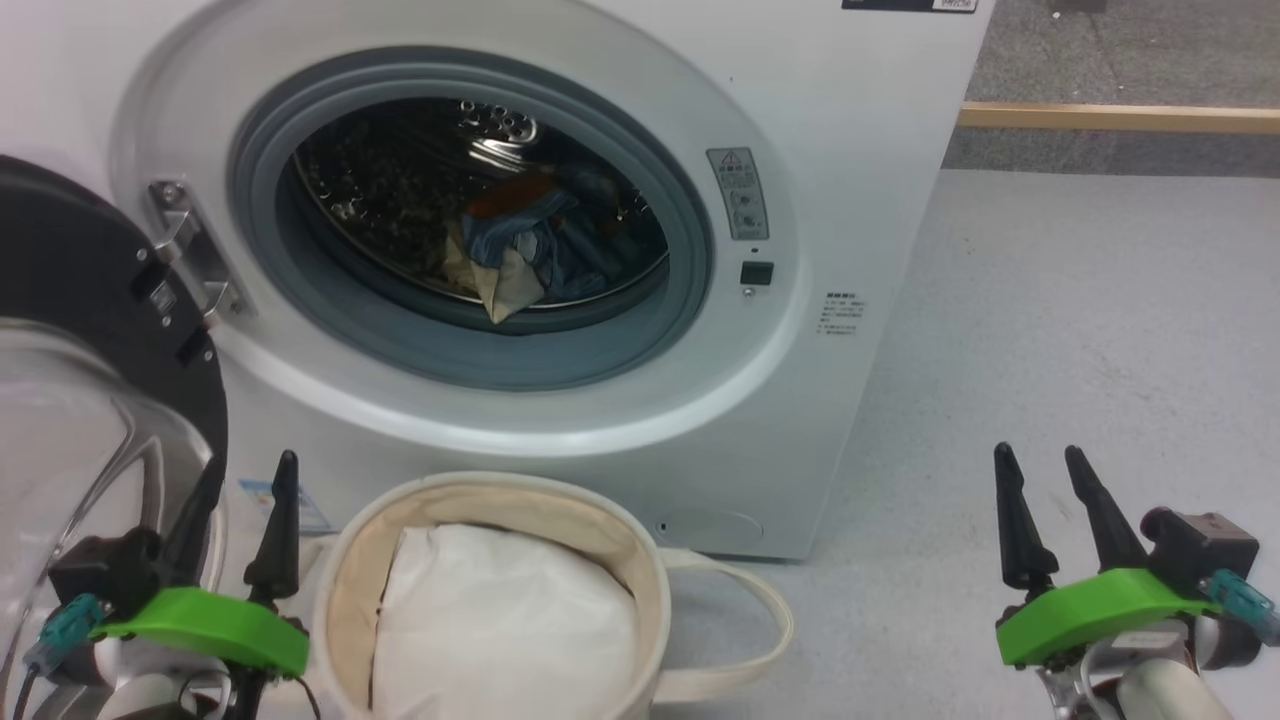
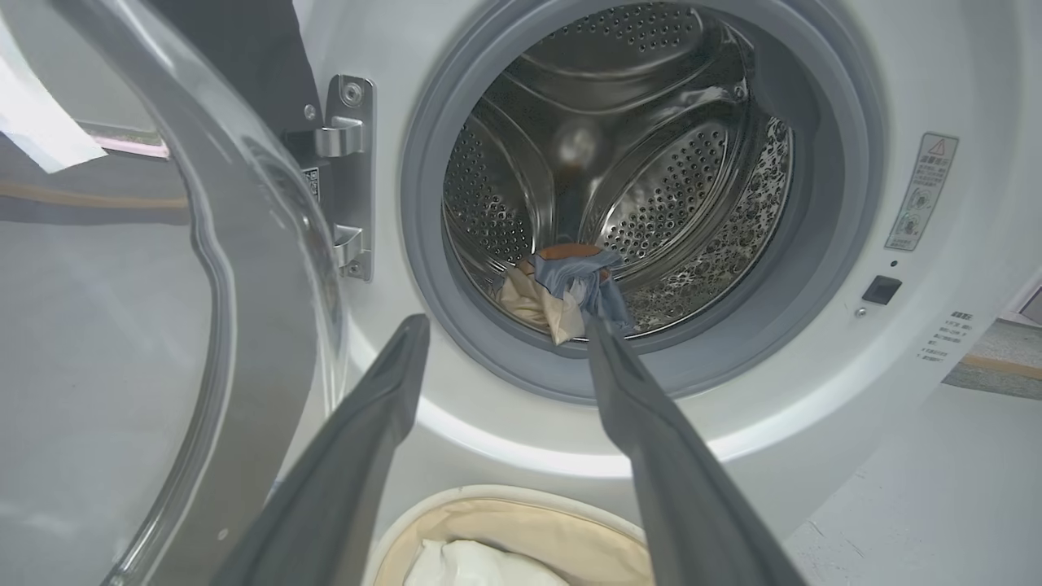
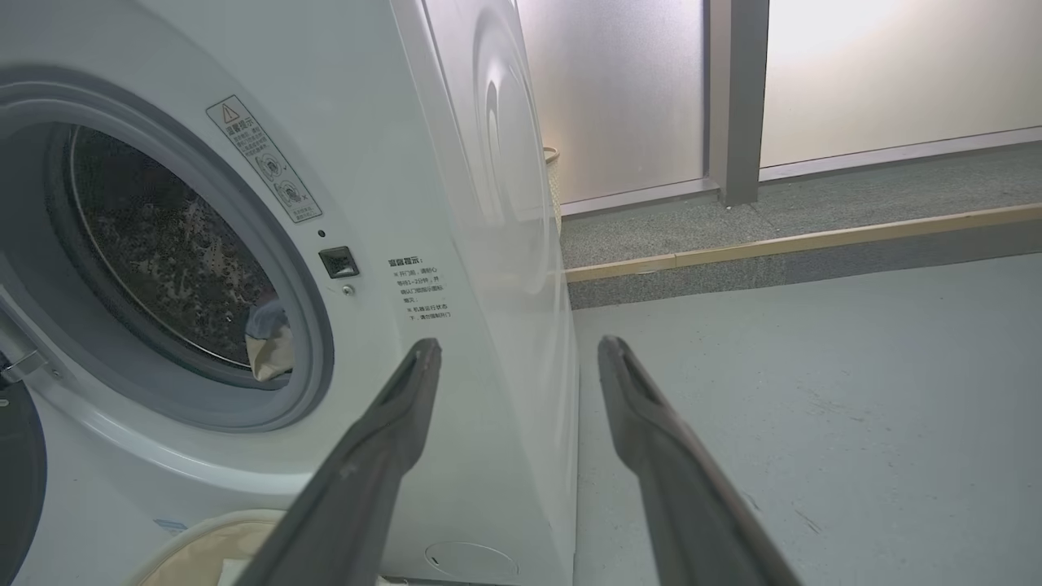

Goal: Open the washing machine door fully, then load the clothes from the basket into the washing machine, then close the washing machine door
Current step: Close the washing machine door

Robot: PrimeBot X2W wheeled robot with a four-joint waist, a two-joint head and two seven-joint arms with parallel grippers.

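The white washing machine point(image 1: 850, 150) stands with its round black washing machine door point(image 1: 70, 300) swung wide to the left, glass bowl facing me. Blue and cream clothes point(image 1: 525, 250) lie at the front of the steel drum, also seen as clothes point(image 2: 562, 297) in the left wrist view and clothes point(image 3: 269, 342) in the right wrist view. The cream basket point(image 1: 640, 560) sits on the floor before the machine, holding plain white padding point(image 1: 500, 620). My left gripper point(image 1: 245, 475) is open, low at the left beside the door glass and the basket. My right gripper point(image 1: 1040, 465) is open over bare floor, right of the machine.
Grey floor point(image 1: 1100, 350) spreads to the right of the machine. A wooden strip point(image 1: 1120, 118) edges a raised carpeted step behind it, with frosted glass panels point(image 3: 895, 65) beyond. The door hinge point(image 1: 185, 255) juts at the opening's left. One basket handle point(image 1: 750, 610) loops out rightward.
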